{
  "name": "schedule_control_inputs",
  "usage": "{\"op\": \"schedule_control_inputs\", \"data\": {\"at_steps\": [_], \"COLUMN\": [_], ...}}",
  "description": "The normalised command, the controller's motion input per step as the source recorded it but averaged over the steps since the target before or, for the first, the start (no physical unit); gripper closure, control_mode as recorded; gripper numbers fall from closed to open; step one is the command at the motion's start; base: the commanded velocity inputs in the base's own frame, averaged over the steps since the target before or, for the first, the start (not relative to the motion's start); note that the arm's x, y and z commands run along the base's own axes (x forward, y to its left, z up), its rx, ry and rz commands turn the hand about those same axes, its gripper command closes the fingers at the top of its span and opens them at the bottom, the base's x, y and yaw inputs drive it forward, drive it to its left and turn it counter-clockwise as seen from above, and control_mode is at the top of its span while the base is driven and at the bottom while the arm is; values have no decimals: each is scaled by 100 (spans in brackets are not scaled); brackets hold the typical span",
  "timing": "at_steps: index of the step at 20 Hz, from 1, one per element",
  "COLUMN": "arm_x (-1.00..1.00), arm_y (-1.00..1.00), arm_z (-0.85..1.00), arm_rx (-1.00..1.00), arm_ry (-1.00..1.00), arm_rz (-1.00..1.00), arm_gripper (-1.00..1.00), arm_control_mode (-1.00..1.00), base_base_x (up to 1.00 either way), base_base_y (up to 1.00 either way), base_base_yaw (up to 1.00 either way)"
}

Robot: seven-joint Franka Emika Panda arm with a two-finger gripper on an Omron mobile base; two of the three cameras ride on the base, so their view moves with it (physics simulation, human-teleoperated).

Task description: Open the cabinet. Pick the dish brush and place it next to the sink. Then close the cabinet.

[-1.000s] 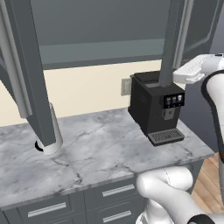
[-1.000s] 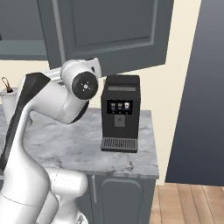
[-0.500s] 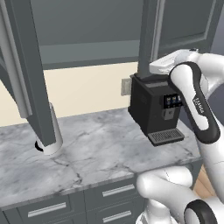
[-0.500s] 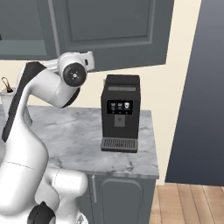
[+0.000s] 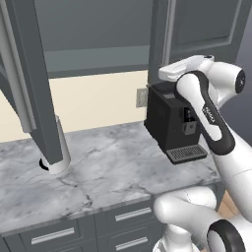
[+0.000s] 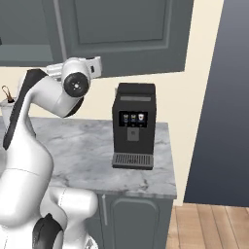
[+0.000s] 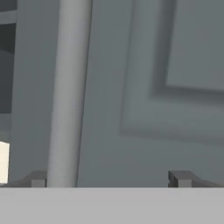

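Two doors of the cabinet are seen in the left base view: one swung wide open at 9 o'clock, its edge hanging over the counter, and one at 1 o'clock behind the arm, with a long silver handle along its left edge. Between them the grey shelf is exposed. From the right base view the same right-hand door is seen face on, its recessed panel above the coffee machine. That black machine stands on the marble counter at 3 o'clock in the left base view, directly under the door. A white paper-towel roll stands on the counter at 8 o'clock, partly hidden by the open door. The gripper is raised to the door, and in the hand view its two dark fingertips are spread wide, with the handle rising just beside the left tip; whether it is touched cannot be told. The dish brush cannot be made out on the shelf or the counter.
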Motion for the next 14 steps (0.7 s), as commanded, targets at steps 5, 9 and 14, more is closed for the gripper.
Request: {"op": "schedule_control_inputs", "data": {"at_steps": [5, 9, 14], "arm_x": [97, 90, 86], "arm_y": [23, 21, 10], "arm_z": [0, 0, 0], "arm_rx": [0, 0, 0], "arm_ry": [0, 0, 2], "arm_rz": [-7, -10, -7], "arm_gripper": [-100, -100, -100], "arm_control_mode": [-100, -100, -100], "base_base_x": [0, 0, 0], "base_base_y": [0, 0, 0], "base_base_yaw": [0, 0, 0]}}
